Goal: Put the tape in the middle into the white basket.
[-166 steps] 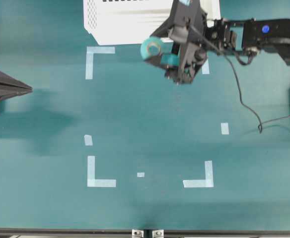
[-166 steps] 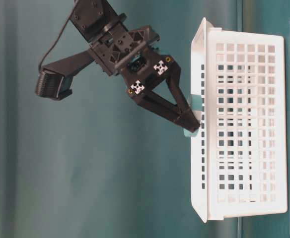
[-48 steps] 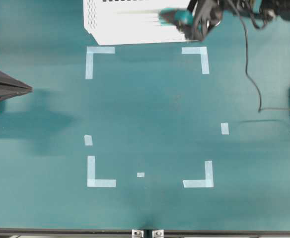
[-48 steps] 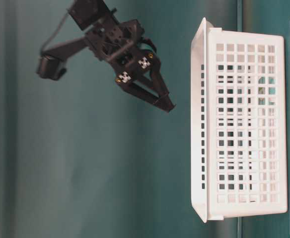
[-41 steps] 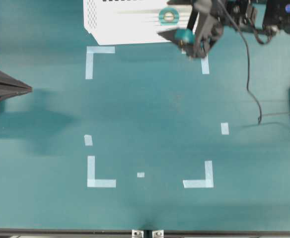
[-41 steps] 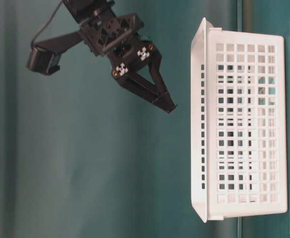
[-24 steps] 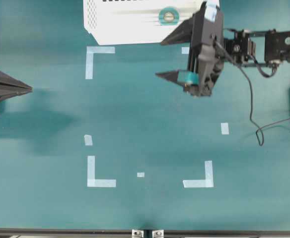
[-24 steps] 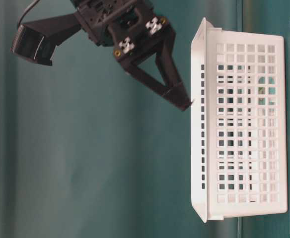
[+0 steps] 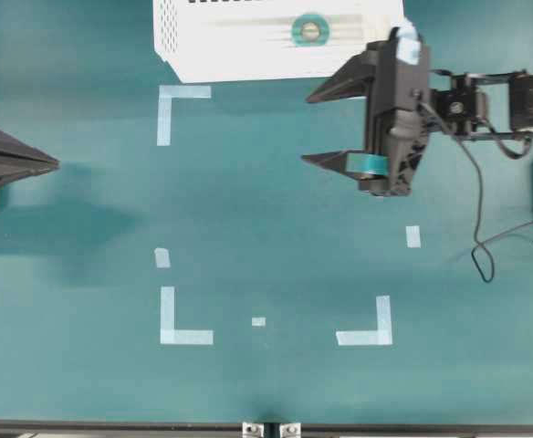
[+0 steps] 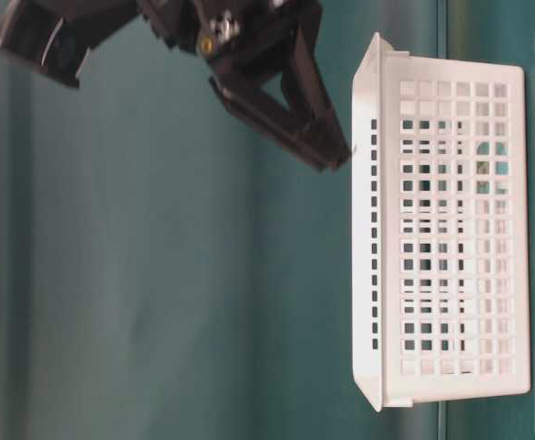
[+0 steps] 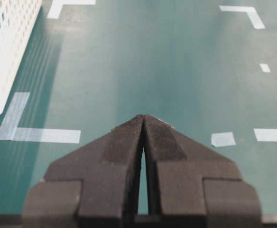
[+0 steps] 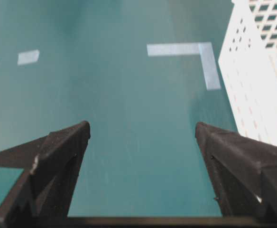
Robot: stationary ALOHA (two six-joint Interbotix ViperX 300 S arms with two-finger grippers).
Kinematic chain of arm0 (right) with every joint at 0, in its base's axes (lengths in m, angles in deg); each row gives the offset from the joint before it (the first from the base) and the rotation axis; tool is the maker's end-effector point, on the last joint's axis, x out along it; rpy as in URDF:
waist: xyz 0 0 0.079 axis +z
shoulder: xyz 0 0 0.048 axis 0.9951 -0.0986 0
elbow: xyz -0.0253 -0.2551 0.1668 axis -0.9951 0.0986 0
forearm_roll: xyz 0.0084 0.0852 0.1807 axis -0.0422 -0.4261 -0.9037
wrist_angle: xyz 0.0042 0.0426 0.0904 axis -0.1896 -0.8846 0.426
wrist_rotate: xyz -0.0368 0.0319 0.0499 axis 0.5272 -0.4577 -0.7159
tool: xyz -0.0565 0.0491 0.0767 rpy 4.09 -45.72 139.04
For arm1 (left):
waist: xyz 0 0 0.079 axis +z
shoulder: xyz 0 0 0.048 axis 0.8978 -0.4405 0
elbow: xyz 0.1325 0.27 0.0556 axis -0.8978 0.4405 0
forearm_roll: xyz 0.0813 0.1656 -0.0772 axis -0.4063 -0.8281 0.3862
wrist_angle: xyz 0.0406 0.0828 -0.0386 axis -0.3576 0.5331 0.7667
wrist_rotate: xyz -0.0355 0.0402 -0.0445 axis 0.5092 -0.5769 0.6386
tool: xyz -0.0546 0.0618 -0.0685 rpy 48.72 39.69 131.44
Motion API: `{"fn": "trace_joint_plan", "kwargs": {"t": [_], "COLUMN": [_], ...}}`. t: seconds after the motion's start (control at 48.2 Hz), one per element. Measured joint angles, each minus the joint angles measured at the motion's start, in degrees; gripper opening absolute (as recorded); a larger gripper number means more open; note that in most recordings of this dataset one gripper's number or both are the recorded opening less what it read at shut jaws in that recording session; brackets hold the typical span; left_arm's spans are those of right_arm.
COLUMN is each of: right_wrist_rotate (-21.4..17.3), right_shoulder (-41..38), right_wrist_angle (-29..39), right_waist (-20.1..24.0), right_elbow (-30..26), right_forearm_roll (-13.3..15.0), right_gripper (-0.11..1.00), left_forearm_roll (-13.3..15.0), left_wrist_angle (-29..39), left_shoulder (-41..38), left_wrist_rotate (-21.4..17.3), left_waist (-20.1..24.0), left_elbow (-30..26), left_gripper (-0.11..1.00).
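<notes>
The teal bench [image 9: 276, 228] fills the overhead view, marked with pale tape corner marks [image 9: 182, 319] and a few short strips. At its far edge, left of centre to centre, sits the white basket [image 9: 221, 55], a long lattice-sided box with a ribbed bottom. The right arm [image 9: 485, 100] reaches in from the right, and its right end effector [image 9: 314, 128] hangs just near of the basket's right end with its two black fingers [image 9: 335, 89] spread wide and nothing between them; the wrist view shows only bare bench in the gap. The left end effector [image 9: 52, 164] sits at the left edge, well apart from everything, its fingers pressed together to a point. The tape [image 9: 309, 29] lies flat inside the basket just right of its middle, cardboard core facing up.
</notes>
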Motion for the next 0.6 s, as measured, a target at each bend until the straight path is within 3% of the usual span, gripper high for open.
{"fn": "trace_joint_plan", "kwargs": {"t": [0.601], "right_wrist_rotate": [0.0], "right_shoulder": [18.5], "right_wrist_angle": [-0.1], "right_waist": [0.0], "right_elbow": [13.4], "right_forearm_roll": [0.1], "right_gripper": [0.97], "left_forearm_roll": [0.0], "left_wrist_angle": [-0.1], "left_shoulder": [0.0], "left_wrist_rotate": [0.0], "left_waist": [0.0], "left_elbow": [0.0], "left_gripper": [-0.11]}}
